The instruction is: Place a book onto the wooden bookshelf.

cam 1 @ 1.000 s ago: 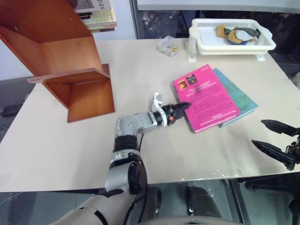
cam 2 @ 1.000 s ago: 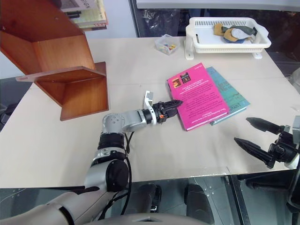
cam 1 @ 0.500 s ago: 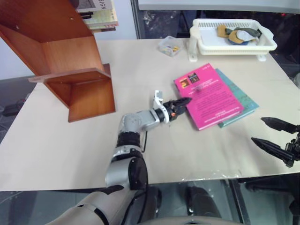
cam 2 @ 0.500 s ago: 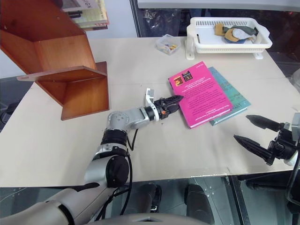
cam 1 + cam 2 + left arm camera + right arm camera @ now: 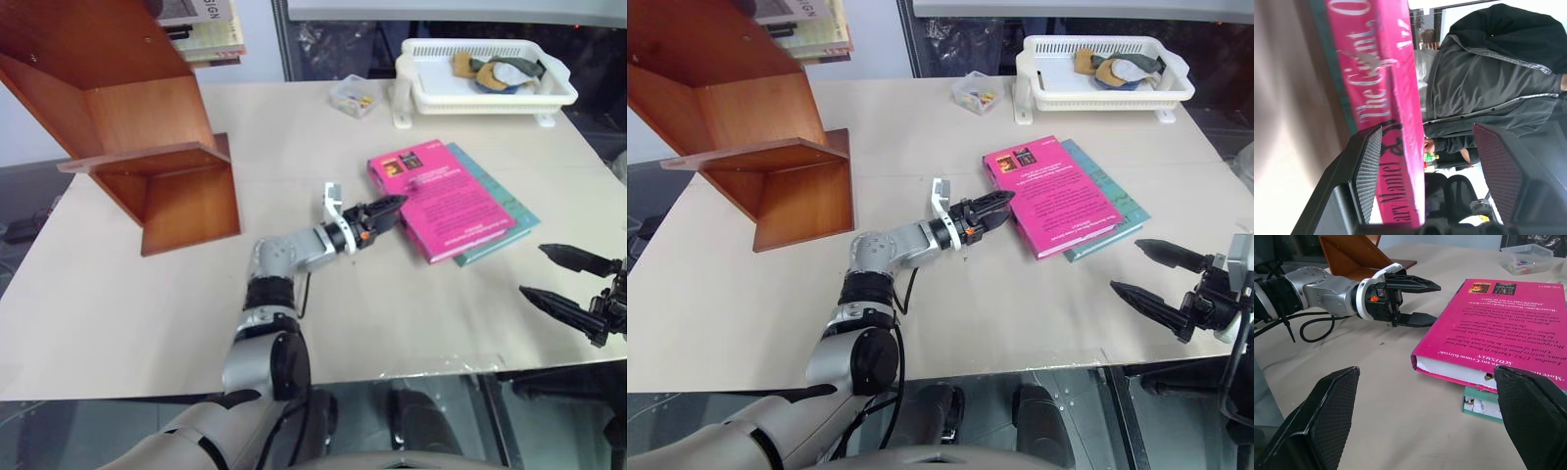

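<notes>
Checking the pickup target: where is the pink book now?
In the left eye view, the pink book lies right of table centre on a teal book, beside the left gripper.

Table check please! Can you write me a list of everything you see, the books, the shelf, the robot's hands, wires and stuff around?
Surface: beige table, mostly bare.
Job's things: pink book lying flat, cover down, on a teal book; wooden bookshelf far across the table.
Clutter: white basket with small items; little clear box; pale books behind the shelf.
Grippers: left gripper open at the pink book's spine edge, one finger over it, one beside it; right gripper open, holding nothing.
Cables: black cable on the left arm.
Surroundings: a person's dark jacket.
</notes>
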`<state>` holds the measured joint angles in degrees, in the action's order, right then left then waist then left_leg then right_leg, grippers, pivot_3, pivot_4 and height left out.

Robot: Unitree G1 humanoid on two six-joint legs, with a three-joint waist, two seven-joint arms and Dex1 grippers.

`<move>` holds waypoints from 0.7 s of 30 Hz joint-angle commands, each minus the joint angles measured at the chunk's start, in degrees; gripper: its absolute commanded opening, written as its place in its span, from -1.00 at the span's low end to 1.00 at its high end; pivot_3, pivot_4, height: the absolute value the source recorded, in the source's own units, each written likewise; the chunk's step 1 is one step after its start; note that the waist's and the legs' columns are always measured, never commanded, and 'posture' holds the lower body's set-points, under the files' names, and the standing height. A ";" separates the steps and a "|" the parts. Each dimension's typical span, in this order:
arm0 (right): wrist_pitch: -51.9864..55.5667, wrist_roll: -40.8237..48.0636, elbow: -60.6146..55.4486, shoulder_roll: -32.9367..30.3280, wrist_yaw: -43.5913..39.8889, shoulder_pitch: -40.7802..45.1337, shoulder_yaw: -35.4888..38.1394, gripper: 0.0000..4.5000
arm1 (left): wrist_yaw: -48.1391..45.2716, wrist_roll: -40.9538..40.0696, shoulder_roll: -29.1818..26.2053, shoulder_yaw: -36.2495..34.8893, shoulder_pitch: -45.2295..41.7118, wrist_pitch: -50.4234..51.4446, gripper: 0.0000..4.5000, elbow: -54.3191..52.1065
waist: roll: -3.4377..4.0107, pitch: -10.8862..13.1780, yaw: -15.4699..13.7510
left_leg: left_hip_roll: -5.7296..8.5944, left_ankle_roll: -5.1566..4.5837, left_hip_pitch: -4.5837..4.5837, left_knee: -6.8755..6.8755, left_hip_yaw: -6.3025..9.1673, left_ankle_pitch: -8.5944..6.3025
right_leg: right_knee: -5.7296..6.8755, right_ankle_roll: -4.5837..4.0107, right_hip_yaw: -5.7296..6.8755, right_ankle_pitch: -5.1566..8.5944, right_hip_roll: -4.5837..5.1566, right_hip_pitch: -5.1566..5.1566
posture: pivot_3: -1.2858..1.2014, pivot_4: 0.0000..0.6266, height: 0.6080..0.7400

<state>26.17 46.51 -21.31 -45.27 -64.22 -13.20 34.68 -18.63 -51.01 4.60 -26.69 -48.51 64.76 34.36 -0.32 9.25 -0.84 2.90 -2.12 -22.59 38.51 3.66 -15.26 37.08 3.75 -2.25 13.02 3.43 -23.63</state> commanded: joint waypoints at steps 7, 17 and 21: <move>0.39 1.62 -2.01 -0.82 0.44 0.01 1.70 1.00 | -0.10 3.17 -1.20 1.73 -1.69 -3.64 0.44 5.57 | 0.01 -0.01 0.00 | -0.01 0.00 0.01 0.00 0.00 0.00 | 0.00 0.00 0.01 0.00 -0.02 0.00 | 0.03 -0.52 1.00; 0.39 1.96 -2.82 -0.60 0.76 -1.29 2.19 1.00 | -6.11 6.00 -0.09 0.13 -8.29 -15.03 0.44 20.50 | 0.00 -0.02 -0.06 | 0.01 -0.01 0.02 0.01 -0.01 0.00 | 0.01 0.01 0.03 0.00 -0.01 0.02 | 0.03 -0.52 1.00; 0.33 2.05 -3.09 -0.53 1.09 -1.79 2.28 1.00 | -8.56 6.23 0.77 -1.29 -10.23 -18.01 0.44 25.55 | 0.00 -0.02 -0.03 | 0.02 -0.01 0.01 0.01 -0.02 0.00 | 0.00 0.01 0.03 0.00 -0.01 0.02 | 0.03 -0.52 1.00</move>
<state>27.03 47.63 -22.60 -45.47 -63.31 -14.89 34.78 -25.37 -44.50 4.28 -27.24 -57.86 47.78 57.66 -0.32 9.23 -0.87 2.92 -2.13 -22.57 38.51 3.64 -15.26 37.08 3.77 -2.22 13.01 3.42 -23.61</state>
